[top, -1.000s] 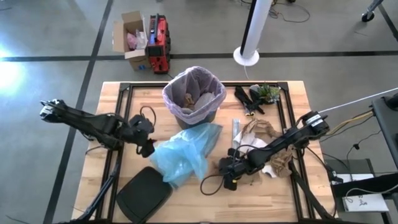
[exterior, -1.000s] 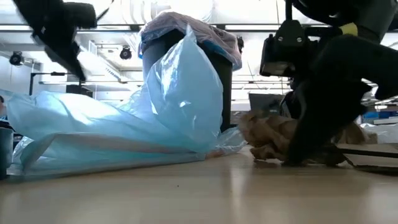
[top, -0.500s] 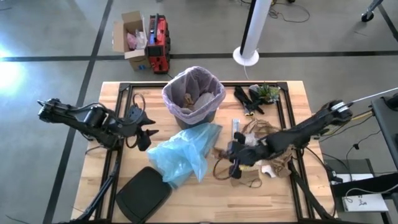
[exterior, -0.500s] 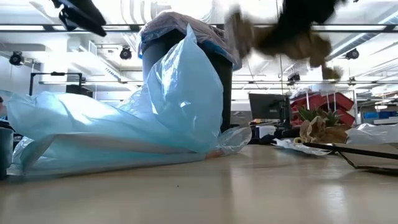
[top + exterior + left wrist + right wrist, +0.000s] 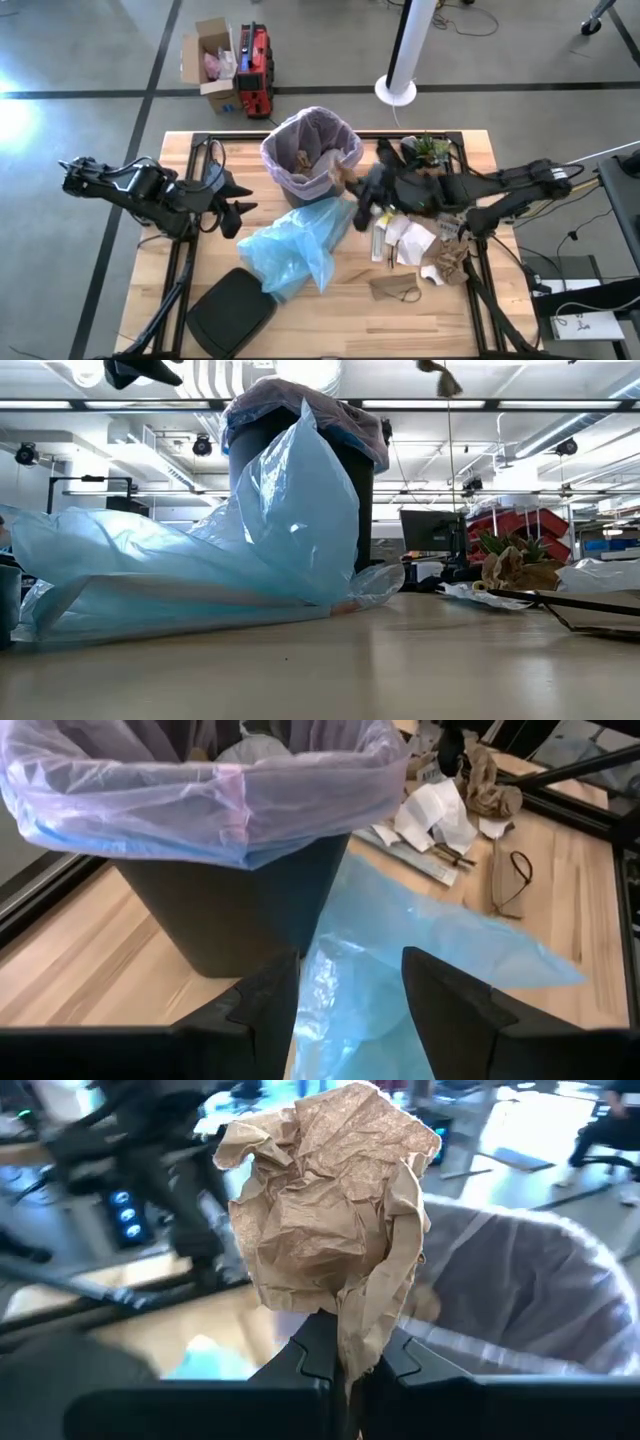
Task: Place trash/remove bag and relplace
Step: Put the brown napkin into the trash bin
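- Step in hand: carrying trash to the bin. The right gripper, centre of the high view, has its jaws pinching 1 crumpled brown paper wad just beside the bag rim.
- Next: carry it over the opening, then release.
- The left gripper, jaws spread, waits at centre left.
- Room: the light blue bag crowds the bin's lower side; more trash lies lower right.
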`<state>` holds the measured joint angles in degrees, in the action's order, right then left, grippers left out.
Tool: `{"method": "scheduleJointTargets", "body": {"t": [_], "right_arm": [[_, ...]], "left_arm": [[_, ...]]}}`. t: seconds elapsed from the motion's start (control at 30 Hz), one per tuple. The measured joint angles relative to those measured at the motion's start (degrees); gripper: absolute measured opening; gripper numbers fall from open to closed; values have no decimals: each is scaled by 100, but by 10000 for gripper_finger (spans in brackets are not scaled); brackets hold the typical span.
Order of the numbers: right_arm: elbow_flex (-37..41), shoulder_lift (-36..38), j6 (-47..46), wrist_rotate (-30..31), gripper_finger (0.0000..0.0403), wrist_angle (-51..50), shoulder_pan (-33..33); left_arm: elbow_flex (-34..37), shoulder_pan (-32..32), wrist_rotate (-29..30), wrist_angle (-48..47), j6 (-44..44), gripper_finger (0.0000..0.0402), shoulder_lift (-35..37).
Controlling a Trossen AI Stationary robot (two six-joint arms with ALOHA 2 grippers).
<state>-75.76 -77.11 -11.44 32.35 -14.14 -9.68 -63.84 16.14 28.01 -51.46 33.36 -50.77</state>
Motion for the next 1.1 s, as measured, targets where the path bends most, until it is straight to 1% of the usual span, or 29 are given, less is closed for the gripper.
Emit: {"method": "scheduleJointTargets", "body": {"t": [0.17,0.3,0.37,0.4,0.5,0.57,0.63,0.77,0.87,1.0,1.1], "right_arm": [[-684,-673,41,-746,3,31,731],[-1189,-1277,-267,-848,5,165,1229],[-1429,-1530,-431,-906,14,309,1480],[-1546,-1656,-478,-997,21,304,1589],[-1857,-1950,-587,-1582,50,199,1890],[-2049,-2127,-793,-2030,76,37,2014],[-2175,-2249,-860,-2295,104,-277,2055],[-2320,-2249,-663,-2335,159,-488,1952],[-2332,-2175,-549,-2337,190,-609,1862],[-2328,-2040,-489,-2058,215,-668,1820],[-2331,-1910,-470,-2030,225,-642,1822]], "left_arm": [[-26,0,-1,60,-2,159,-68],[-26,0,-2,162,-2,157,-155],[-26,0,-4,235,-3,158,-206],[-26,0,-3,234,-3,159,-244],[-26,0,-2,250,-2,163,-359],[-26,0,-2,257,-2,167,-449],[-26,0,-2,261,-2,171,-548],[-24,0,-2,267,11,178,-774],[-24,0,-4,281,13,183,-960],[-21,0,-2,315,12,188,-1222],[-19,0,-7,368,13,190,-1428]]}}
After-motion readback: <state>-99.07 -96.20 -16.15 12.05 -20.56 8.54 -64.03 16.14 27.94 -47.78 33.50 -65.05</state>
